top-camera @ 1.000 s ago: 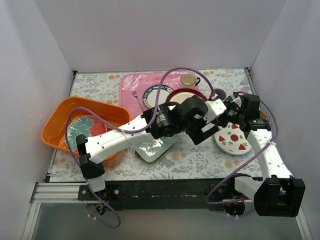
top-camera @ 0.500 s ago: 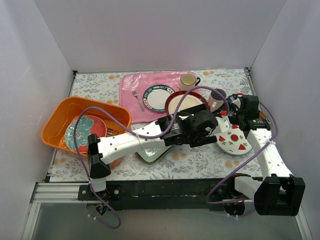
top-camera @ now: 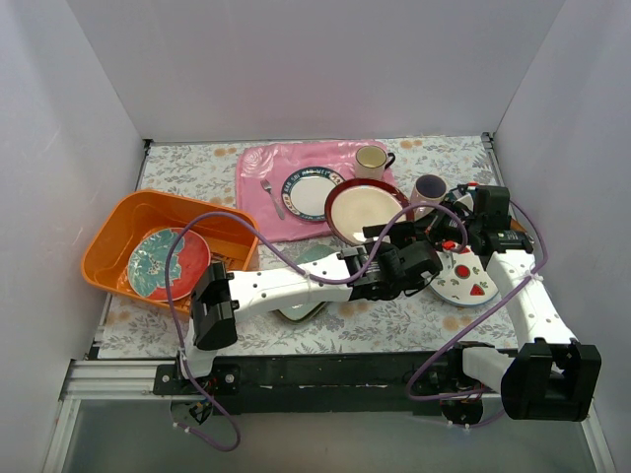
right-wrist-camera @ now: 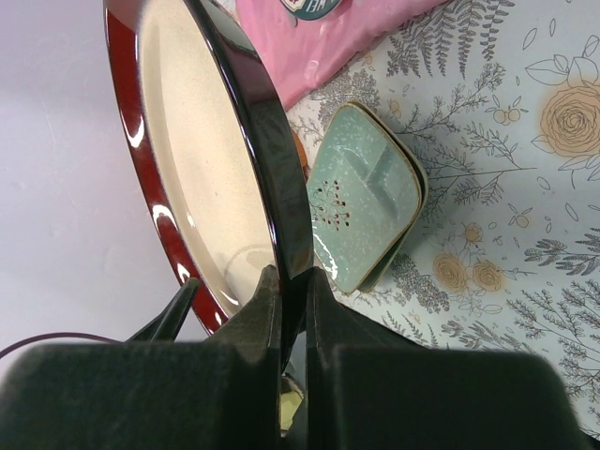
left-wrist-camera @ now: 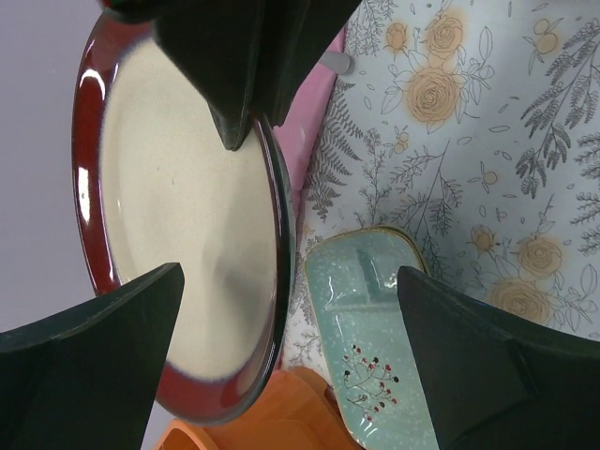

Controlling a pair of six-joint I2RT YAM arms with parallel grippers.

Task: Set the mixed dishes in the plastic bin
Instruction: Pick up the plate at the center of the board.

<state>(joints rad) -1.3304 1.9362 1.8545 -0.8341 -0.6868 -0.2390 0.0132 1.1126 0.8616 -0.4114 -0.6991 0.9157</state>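
Note:
My right gripper [right-wrist-camera: 286,281] is shut on the rim of the maroon-rimmed cream plate [right-wrist-camera: 187,159], holding it tilted on edge above the table. From above, this plate [top-camera: 367,209] sits right of centre, with the right gripper [top-camera: 419,222] at its right edge. My left gripper [left-wrist-camera: 291,309] is open, its jaws standing either side of the plate's rim [left-wrist-camera: 178,206] without touching. The pale green tray [top-camera: 306,286] lies under the left arm. The orange bin [top-camera: 118,236] at the left holds the red plate with the teal flower [top-camera: 168,264]. A strawberry plate [top-camera: 463,276] and a pink mug [top-camera: 429,189] are at the right.
A pink cloth mat [top-camera: 261,168] at the back carries a white plate with a dark blue rim [top-camera: 311,192], a fork [top-camera: 268,192] and a cream mug [top-camera: 372,158]. White walls close in the table on three sides. The left arm [top-camera: 286,288] stretches across the middle.
The left arm has swung down and toward the near right, uncovering the maroon-rimmed plate, and its open gripper now sits beside the plate's edge. The right gripper still holds the plate.

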